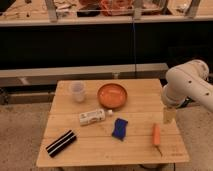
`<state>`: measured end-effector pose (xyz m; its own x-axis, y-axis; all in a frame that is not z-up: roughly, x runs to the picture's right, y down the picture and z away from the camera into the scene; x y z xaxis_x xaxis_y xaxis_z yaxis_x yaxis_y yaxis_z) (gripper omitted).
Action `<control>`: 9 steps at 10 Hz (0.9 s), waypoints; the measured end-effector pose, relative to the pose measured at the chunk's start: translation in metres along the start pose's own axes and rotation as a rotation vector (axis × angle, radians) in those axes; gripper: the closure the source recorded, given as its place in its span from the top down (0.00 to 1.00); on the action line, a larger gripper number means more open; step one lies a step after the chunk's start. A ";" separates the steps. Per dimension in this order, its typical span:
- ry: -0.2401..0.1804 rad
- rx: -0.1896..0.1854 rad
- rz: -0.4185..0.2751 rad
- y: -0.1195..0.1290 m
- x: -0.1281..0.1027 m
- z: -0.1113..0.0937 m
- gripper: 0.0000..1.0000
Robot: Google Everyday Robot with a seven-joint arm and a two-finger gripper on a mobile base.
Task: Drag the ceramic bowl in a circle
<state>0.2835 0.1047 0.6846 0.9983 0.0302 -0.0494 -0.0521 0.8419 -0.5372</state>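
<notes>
as ceramic bowl sits far-centre, end effector hangs near right edge.

Looking down at a slant from a raised spot on the near side of the wooden table, facing across it toward the dark counter behind. Standing near enough to be taking in the whole tabletop, with the ceramic bowl sitting just below mid-frame. Catching the white arm at the right of the frame, the gripper hanging over the table's right edge.
</notes>
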 end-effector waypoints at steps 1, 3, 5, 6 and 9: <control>0.000 0.000 0.000 0.000 0.000 0.000 0.80; 0.000 0.000 0.000 0.000 0.000 0.000 0.80; 0.000 0.000 0.000 0.000 0.000 0.000 0.80; 0.002 0.001 -0.002 0.000 0.000 0.000 0.80; 0.022 0.031 -0.100 -0.018 -0.032 0.000 0.80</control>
<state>0.2529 0.0884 0.6961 0.9977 -0.0661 -0.0152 0.0489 0.8564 -0.5140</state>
